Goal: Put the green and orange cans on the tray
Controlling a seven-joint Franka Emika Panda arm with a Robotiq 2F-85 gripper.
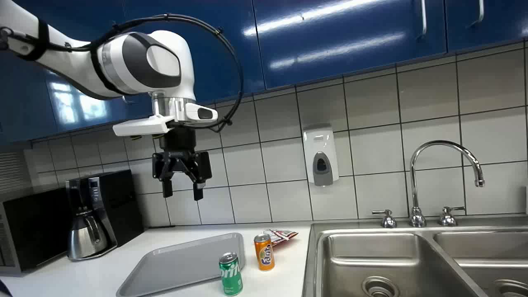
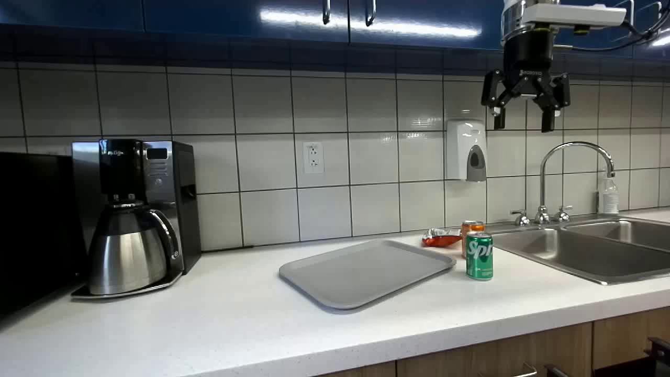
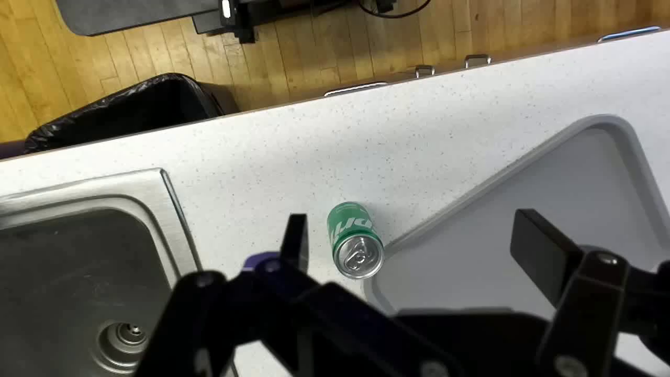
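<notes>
A green can (image 1: 231, 274) stands upright on the white counter just beside the grey tray (image 1: 185, 264); both also show in an exterior view, the can (image 2: 479, 262) and the tray (image 2: 366, 272). An orange can (image 1: 264, 253) stands upright near it, by the sink side; in an exterior view the orange can (image 2: 472, 226) is partly hidden behind the green one. My gripper (image 1: 182, 192) is open and empty, high above the counter. In the wrist view the gripper's (image 3: 413, 246) fingers are wide apart, with the green can (image 3: 353, 235) below between them, nearer the left finger. The orange can does not clearly show there.
A red snack bag (image 2: 442, 238) lies behind the orange can. A steel sink (image 1: 371, 255) with a faucet (image 1: 447, 143) adjoins the cans. A coffee maker (image 2: 133, 230) stands beyond the tray. A soap dispenser (image 1: 321, 156) hangs on the wall; blue cabinets (image 1: 350, 41) are overhead.
</notes>
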